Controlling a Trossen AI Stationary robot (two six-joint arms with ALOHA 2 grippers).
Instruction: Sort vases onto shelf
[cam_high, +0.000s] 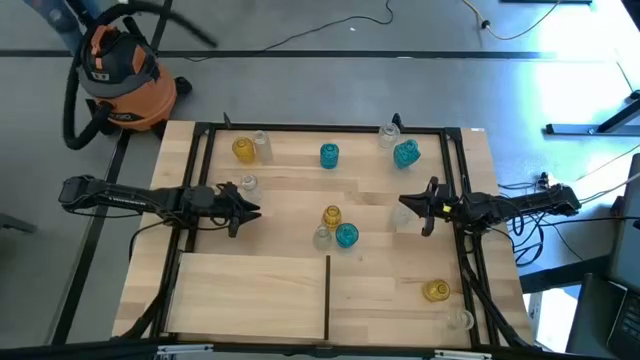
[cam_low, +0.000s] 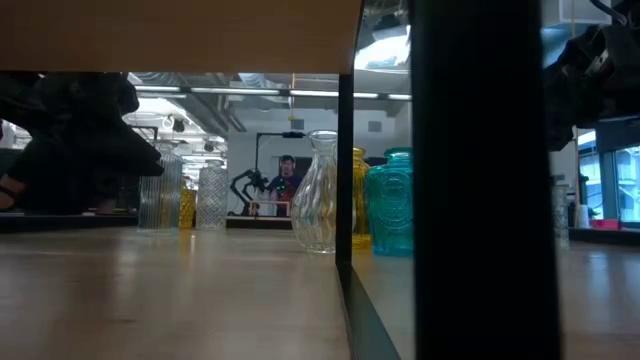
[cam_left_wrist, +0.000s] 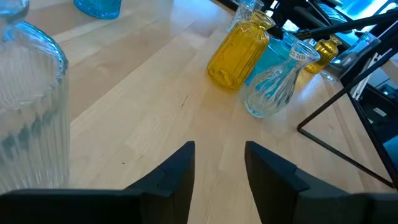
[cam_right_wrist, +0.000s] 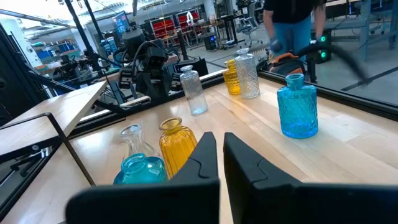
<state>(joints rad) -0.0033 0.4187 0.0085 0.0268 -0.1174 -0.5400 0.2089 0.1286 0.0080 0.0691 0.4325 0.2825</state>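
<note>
Small glass vases stand upright on their bases on the pale-wood table. An amber vase (cam_high: 331, 215), a clear one (cam_high: 322, 237) and a teal one (cam_high: 347, 235) cluster at the middle. Amber (cam_high: 243, 150), clear (cam_high: 262, 146) and teal (cam_high: 329, 155) vases stand along the far side, with two more at the far right (cam_high: 406, 153). My left gripper (cam_high: 256, 209) (cam_left_wrist: 220, 155) is open and empty, left of the cluster, beside a clear ribbed vase (cam_left_wrist: 28, 106). My right gripper (cam_high: 403, 204) (cam_right_wrist: 220, 146) is shut and empty, right of the cluster. The shelf panel (cam_high: 250, 290) lies at the near side.
An amber vase (cam_high: 435, 290) and a clear one (cam_high: 458, 320) stand on the table's near right section. Black frame rails (cam_high: 466, 250) run around the table. An orange shop vacuum (cam_high: 120, 75) sits on the floor beyond the far left corner. A person (cam_right_wrist: 292, 25) stands beyond the table.
</note>
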